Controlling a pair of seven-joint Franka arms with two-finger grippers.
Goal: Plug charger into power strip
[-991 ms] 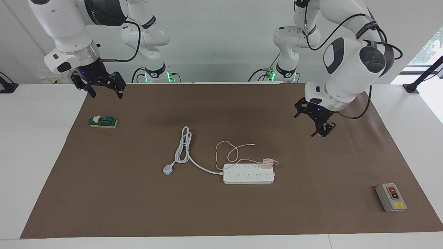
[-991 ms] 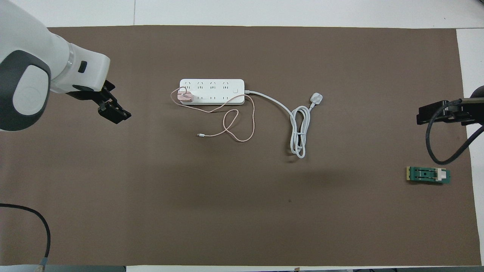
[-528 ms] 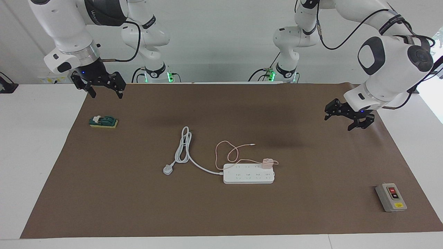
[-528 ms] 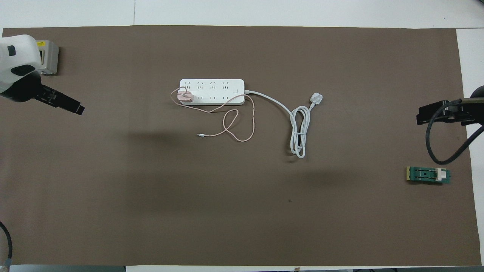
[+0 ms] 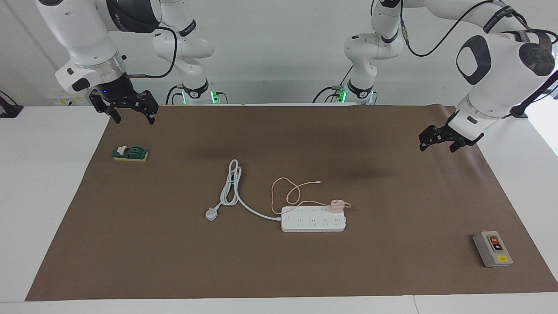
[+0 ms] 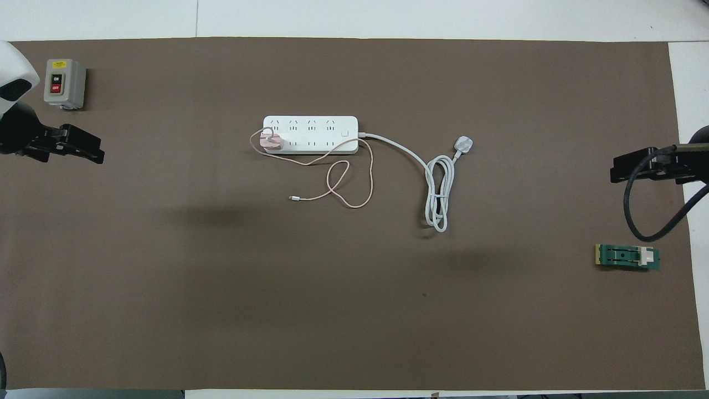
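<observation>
Nearest the robots, both arms are up and clear of the work. Our left tool point(image 5: 444, 138) hangs over the edge of the brown paper mat point(image 5: 174, 253) at the left arm's end of the worktop, its fingers spread with nothing between them. A second ago it was well in over the mat, close to the strip's end; since then it has swung outward and away. Our right tool point(image 5: 126, 107) waits over the mat's corner at the right arm's end, also spread and empty, and has not moved in that time. Below it lies the small green block on a yellow base point(image 5: 130, 153), untouched.

Farther out, near the middle of the mat, the thin pink cable point(image 5: 285, 192) loops on the paper, and beside it lies the coiled thick white cord point(image 5: 231, 185) with its grey-white three-pin plug point(image 5: 211, 214). Just past them lies the long flat white power strip point(image 5: 313, 221). The small pale pink cube-shaped charger point(image 5: 336, 206) stands on the strip's row nearer the robots, at the end toward the left arm. It appears seated in a socket and has not shifted while the left arm drew back.

We judge the plugging done and the left arm retreating to rest. Farthest out, toward the left arm's end, sits the grey switch box with red and black buttons point(image 5: 492, 249).
</observation>
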